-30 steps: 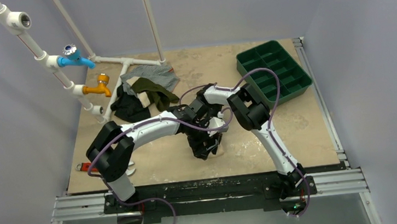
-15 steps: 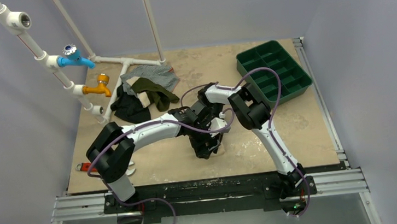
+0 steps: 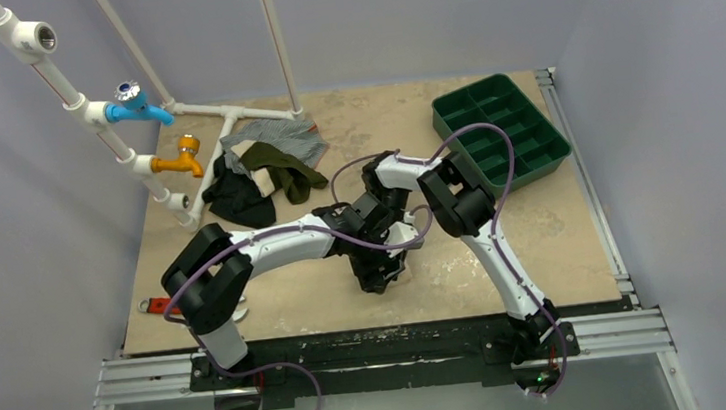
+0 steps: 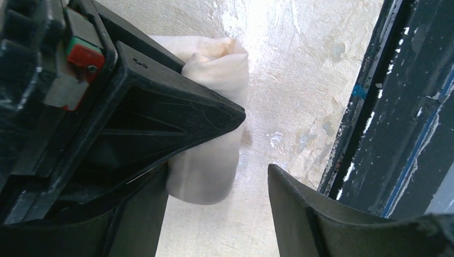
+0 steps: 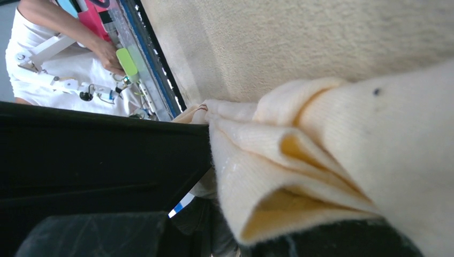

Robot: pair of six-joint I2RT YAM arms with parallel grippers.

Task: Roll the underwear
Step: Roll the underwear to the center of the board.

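Note:
The underwear (image 4: pixel 214 101) is a pale beige cloth rolled into a short tube on the table near its front edge. In the top view both gripper heads cover it. My right gripper (image 3: pixel 390 246) reaches over the roll, and its black finger (image 4: pixel 176 107) lies across the cloth. In the right wrist view the folded end of the underwear (image 5: pixel 321 155) fills the frame, pinched at my right gripper (image 5: pixel 214 235). My left gripper (image 4: pixel 219 214) is open, and the near end of the roll sits between its fingers, close to the left finger (image 4: pixel 139 225).
A green compartment tray (image 3: pixel 501 131) stands at the back right. A pile of dark, olive and grey striped garments (image 3: pixel 265 169) lies at the back left beside white pipes with a blue tap (image 3: pixel 138 101) and an orange one. The table's black front rail (image 4: pixel 396 107) is close by.
My left arm has come down a little toward the roll, and its jaws have narrowed somewhat. The right arm has stayed in place.

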